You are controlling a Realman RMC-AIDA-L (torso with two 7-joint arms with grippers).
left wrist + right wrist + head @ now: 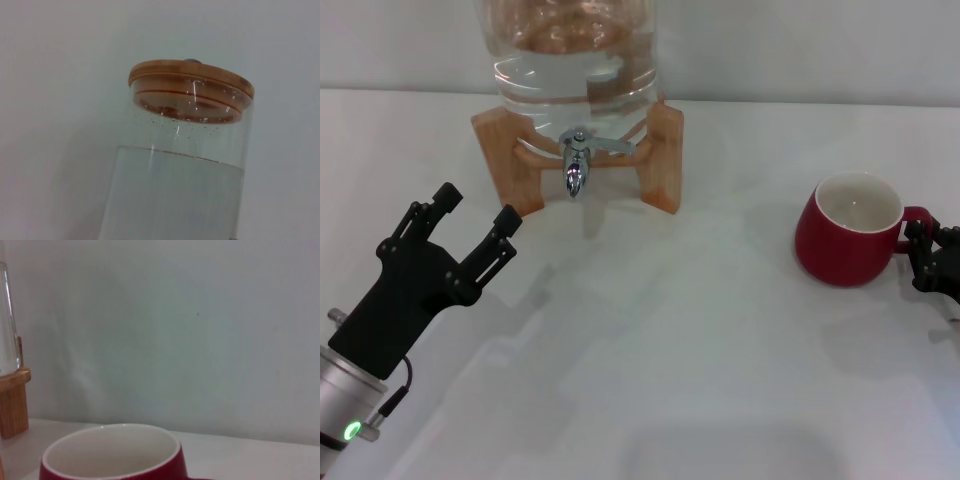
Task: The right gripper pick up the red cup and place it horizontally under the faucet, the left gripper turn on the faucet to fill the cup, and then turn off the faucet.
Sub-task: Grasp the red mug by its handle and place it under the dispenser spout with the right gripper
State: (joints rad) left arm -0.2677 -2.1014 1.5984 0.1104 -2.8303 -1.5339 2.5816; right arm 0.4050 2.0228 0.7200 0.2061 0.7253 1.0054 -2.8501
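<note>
the squat, glossy dark-red ceramic mug, the red cup (848, 232), stands upright on the white counter (700, 380) near its right edge, cream-white inside showing and bare of any water, its loop handle turned toward that edge. the right gripper (932, 256), a black two-fingered claw, reaches in from the right edge and sits right at the handle; whether its fingers have actually clenched on the handle i cannot tell from here. from the right wrist view the cup's rim (111, 450) fills the near foreground, with the wooden stand (12, 402) off to one side.

along the back edge of the counter, toward the middle, stands a clear water jug (575, 50) in that light wooden stand (660, 150). the small shiny chrome faucet (577, 165) pokes out low at its front, spout pointing down, short lever lying to the side. the counter under the spout is bare, and open white surface lies between the spout and the cup, well apart.

the left gripper (475, 225), black claw on a silver arm with a green light, hovers over the front-left corner, fingers spread and grasping nothing, pointed toward the stand. its wrist view shows the jug's wooden lid (190, 82) and the waterline below.

behind the counter is a plain pale wall.
</note>
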